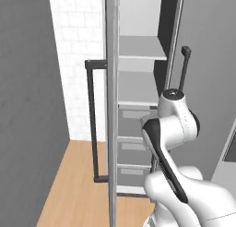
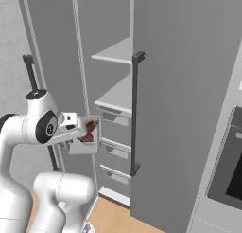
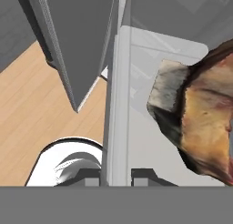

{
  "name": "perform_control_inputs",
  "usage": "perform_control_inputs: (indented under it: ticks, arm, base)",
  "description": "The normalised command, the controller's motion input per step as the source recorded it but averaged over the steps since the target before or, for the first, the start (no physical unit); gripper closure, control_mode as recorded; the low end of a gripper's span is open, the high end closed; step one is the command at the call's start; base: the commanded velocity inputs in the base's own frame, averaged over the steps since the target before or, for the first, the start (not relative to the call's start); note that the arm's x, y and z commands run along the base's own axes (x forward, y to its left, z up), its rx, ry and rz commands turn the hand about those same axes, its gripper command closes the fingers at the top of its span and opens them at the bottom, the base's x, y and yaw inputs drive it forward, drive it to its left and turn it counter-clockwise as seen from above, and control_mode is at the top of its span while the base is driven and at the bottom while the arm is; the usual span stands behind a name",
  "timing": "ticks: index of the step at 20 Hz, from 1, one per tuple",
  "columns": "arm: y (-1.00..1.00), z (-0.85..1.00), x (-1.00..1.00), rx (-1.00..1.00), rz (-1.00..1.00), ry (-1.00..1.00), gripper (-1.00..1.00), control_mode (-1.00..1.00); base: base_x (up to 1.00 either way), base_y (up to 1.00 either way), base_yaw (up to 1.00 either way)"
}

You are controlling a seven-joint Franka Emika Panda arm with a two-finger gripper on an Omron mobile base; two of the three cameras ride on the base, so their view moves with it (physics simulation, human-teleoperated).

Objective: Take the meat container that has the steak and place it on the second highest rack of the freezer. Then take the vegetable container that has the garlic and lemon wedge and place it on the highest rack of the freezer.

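Freezer (image 2: 111,109) door open, white shelf boards (image 2: 118,94) and grey drawer fronts (image 2: 116,132) exposed. White arm reaches toward opening. Tool (image 2: 78,128) closed, gripping rim of meat container (image 2: 85,144); in hand view two dark finger tips pinch tray wall (image 3: 119,104). Container held in air, roughly level, just in front of freezer at drawer level, below lowest shelf board. Steak (image 2: 89,131) inside tray, reddish-brown. Long black handle (image 1: 93,120) on open door. Wooden floor (image 1: 78,189) below.
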Motion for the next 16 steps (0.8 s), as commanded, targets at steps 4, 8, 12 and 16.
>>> perform_control_inputs:
  ticks: [4,8,12,16]
  arm:
    - [0.0,0.0,0.0,0.0,0.0,0.0,1.0,1.0]
    - [0.0,0.0,0.0,0.0,0.0,0.0,1.0,1.0]
    - [0.0,0.0,0.0,0.0,0.0,0.0,1.0,1.0]
    - [0.0,0.0,0.0,0.0,0.0,0.0,1.0,1.0]
  base:
    - [0.33,-0.26,0.12]
    - [0.19,-0.38,0.17]
    - [0.19,-0.55,0.07]
    - [0.08,-0.45,0.0]
